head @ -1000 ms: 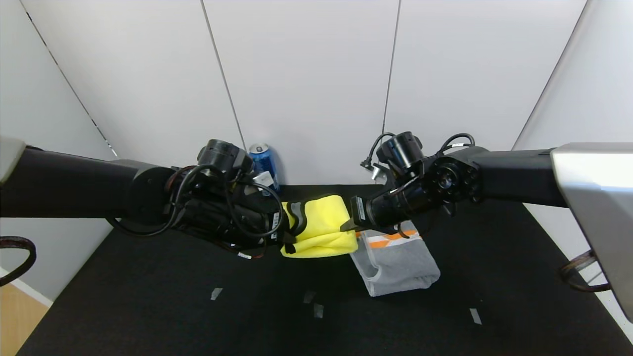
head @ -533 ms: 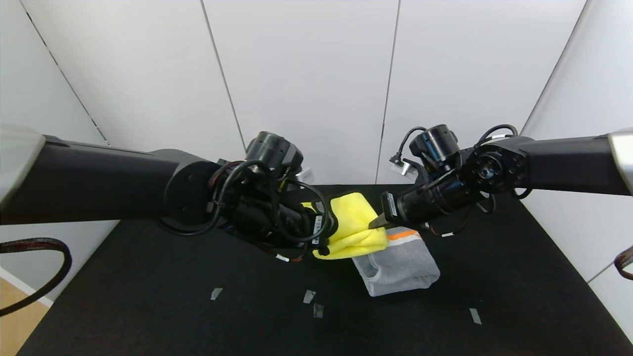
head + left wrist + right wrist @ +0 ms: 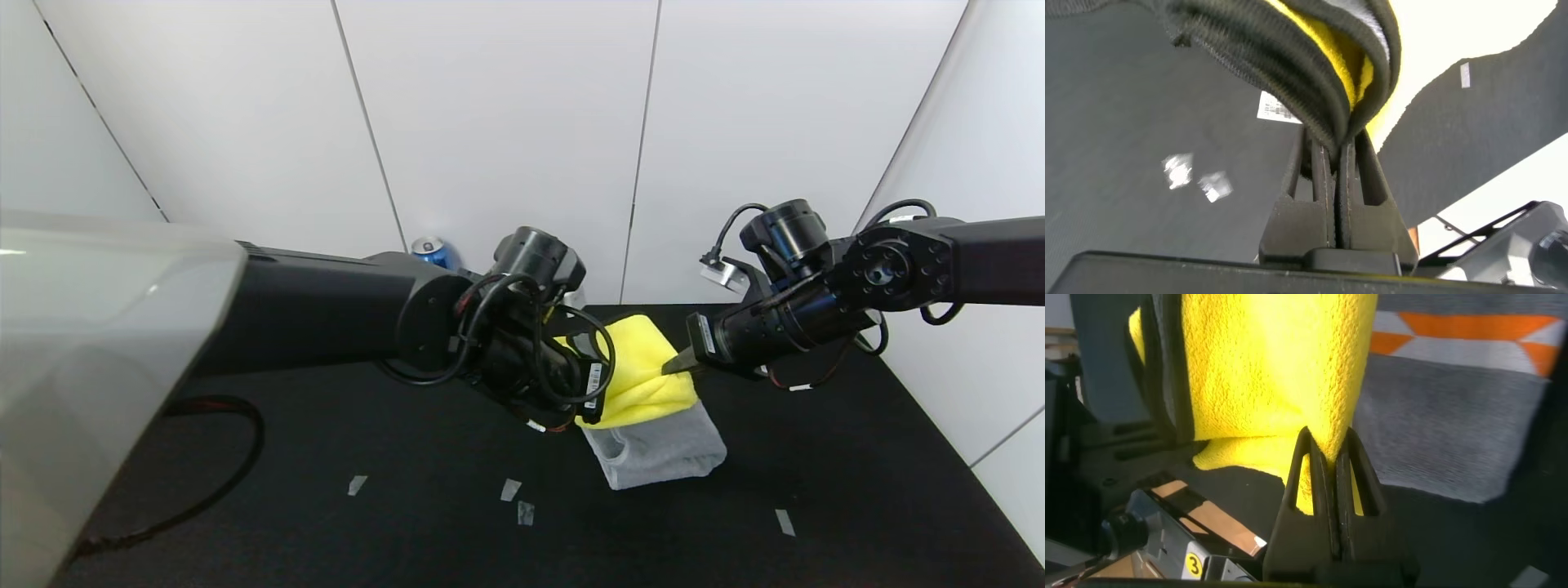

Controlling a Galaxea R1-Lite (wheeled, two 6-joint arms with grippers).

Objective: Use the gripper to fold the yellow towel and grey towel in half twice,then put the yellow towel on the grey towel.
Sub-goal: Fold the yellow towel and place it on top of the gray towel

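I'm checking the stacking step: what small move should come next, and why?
Probably lower both hands a little. The left hand and right hand each pinch the folded yellow towel, which hangs over the folded grey towel, apparently not yet resting flat.

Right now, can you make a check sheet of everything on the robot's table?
Surface: black table, small tape marks.
Job's things: folded yellow towel held up over the folded grey towel.
Clutter: blue can at the back.
Grippers: left gripper shut on the yellow towel's edge; right gripper shut on its other side.
Cables: black loops on both wrists.
Surroundings: white wall panels.
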